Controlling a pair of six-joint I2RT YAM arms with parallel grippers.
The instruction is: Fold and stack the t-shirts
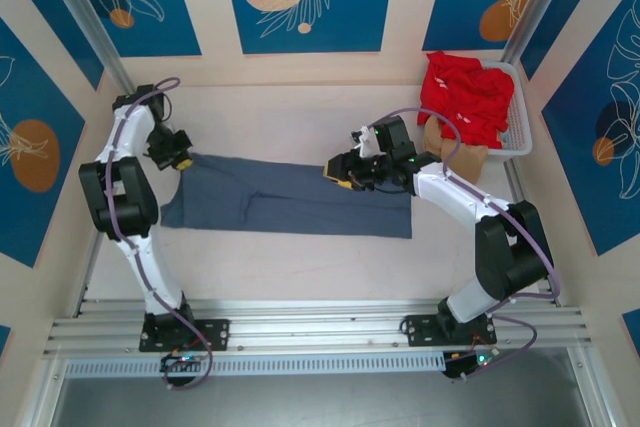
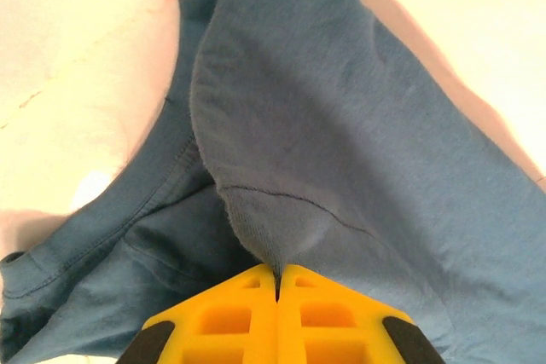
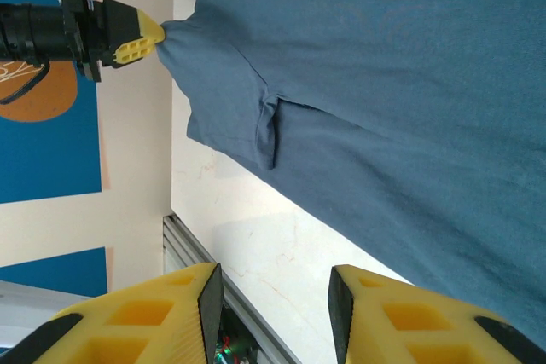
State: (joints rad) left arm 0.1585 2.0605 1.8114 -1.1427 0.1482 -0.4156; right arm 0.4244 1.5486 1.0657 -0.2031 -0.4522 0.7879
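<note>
So, starting at the near edge: you've got both arm bases bolted to the metal rail [image 1: 320,332]. Just beyond that, the slate blue-grey t-shirt [image 1: 290,202] lies left to right across the middle of the table [image 1: 300,257] as one long strip. At its left end your left gripper [image 1: 183,158] is pinched tight on a bit of the cloth. The left wrist view shows the yellow fingers [image 2: 230,313] pressed together with a peak of fabric caught between them, and the shirt is drawn up to a point there. Your right gripper [image 1: 340,176] sits over the shirt's far edge, right of the middle, jaws spread apart with nothing between them. It doesn't touch the cloth. Far right corner — the red t-shirts [image 1: 465,92] are heaped in the white basket [image 1: 520,132], well apart from the blue one.
</note>
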